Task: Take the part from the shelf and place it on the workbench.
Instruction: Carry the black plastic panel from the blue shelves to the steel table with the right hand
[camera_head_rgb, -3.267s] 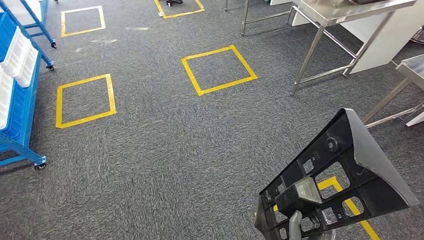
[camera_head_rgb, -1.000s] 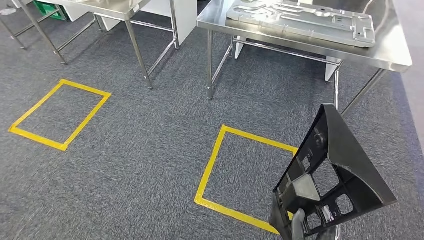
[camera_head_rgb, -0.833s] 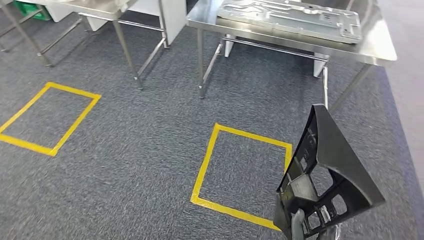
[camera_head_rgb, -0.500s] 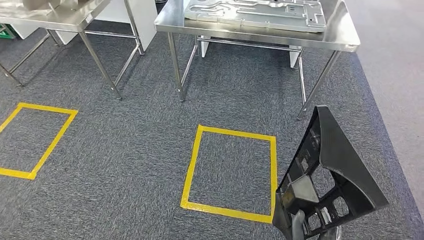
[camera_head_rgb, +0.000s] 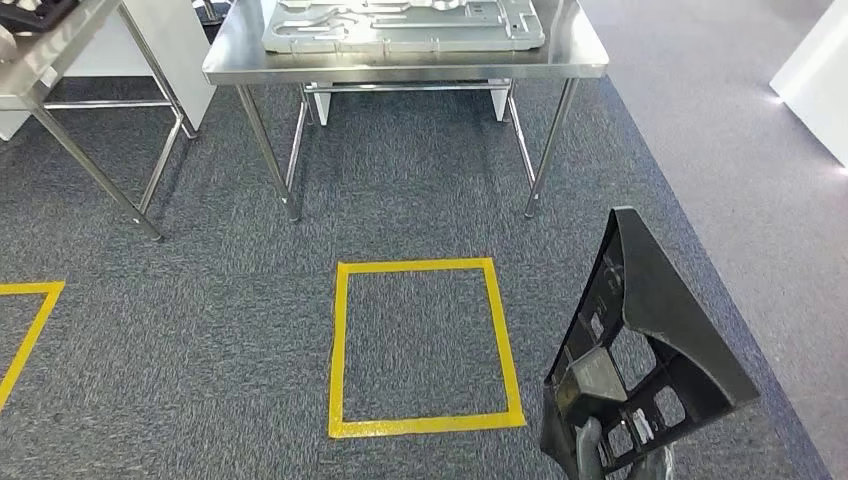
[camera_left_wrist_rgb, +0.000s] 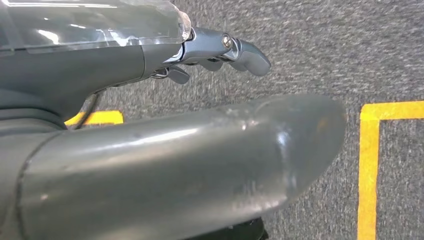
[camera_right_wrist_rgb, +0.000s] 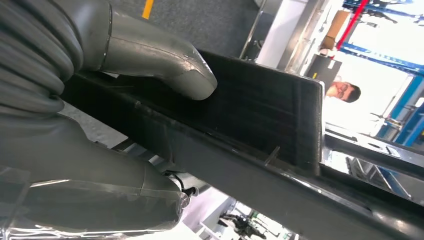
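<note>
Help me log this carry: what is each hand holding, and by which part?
The right hand grips the black part at its lower end, thumb across its ribbed face. The left hand holds nothing.

A factory workshop: steel worktop (camera_head_rgb: 400, 60) carrying a metal panel (camera_head_rgb: 400, 25) at top, yellow floor square (camera_head_rgb: 425, 348) on grey carpet (camera_head_rgb: 200, 300).

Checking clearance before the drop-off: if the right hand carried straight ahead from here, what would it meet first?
Probably the steel workbench, at its front edge or legs. The right hand grips the black part, and bare carpet lies between; depth is hard to judge.
</note>
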